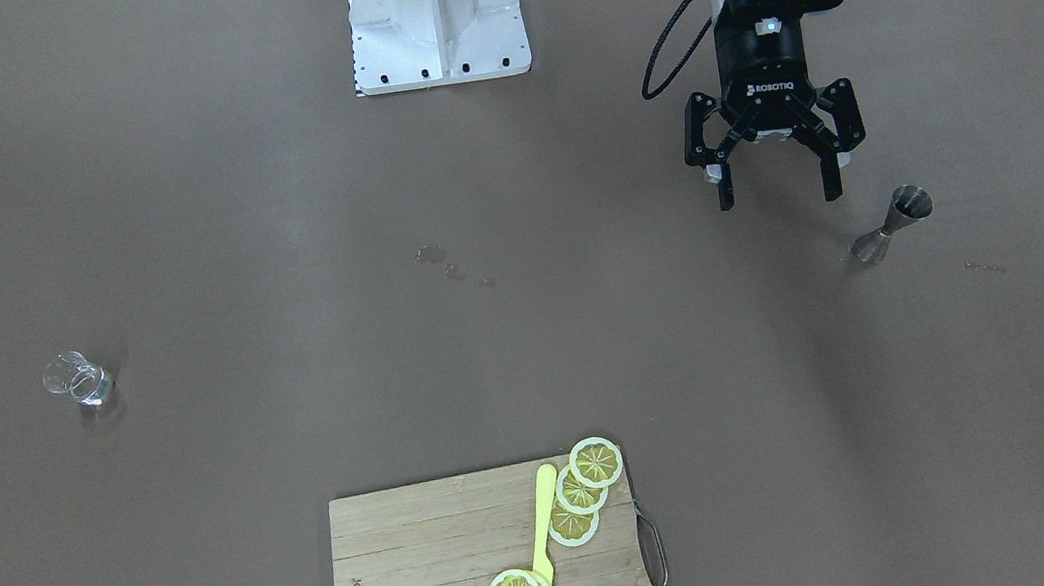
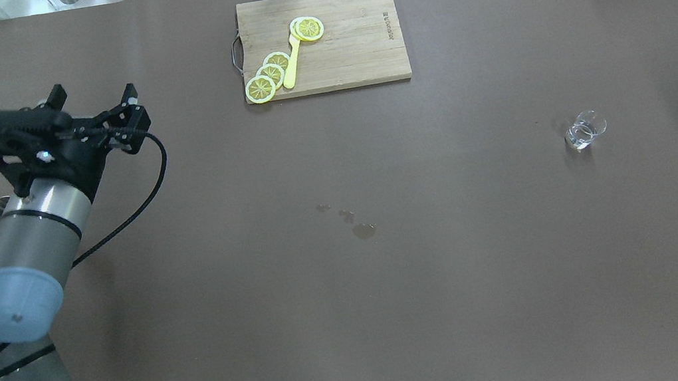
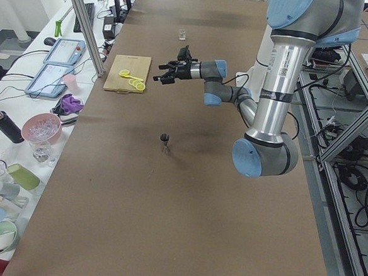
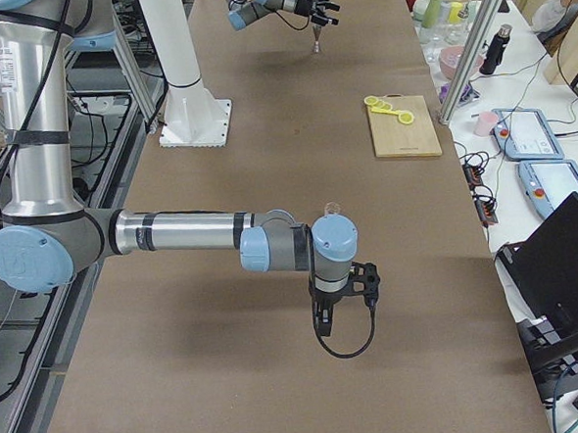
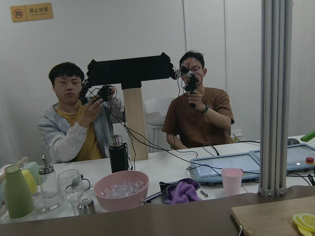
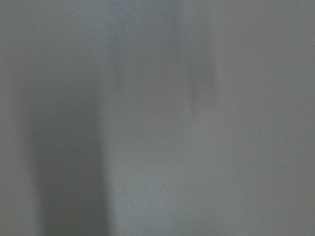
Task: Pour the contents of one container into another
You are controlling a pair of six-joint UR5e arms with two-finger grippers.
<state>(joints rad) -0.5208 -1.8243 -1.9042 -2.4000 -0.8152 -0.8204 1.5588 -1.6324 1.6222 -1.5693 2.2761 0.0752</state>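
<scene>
left gripper (image 1: 780, 198) spread wide, jigger (image 1: 892, 226) just beside, glass cup (image 1: 78, 380) well apart

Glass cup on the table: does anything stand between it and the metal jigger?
Nothing visible. Only flat wet spots mark the table between the glass cup and the jigger; the cutting board lies well aside.

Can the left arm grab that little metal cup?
Probably yes. The left gripper is open and hangs near the jigger, which stands alone with nothing between them. It points level now, so it would need to tip down and lower.
</scene>
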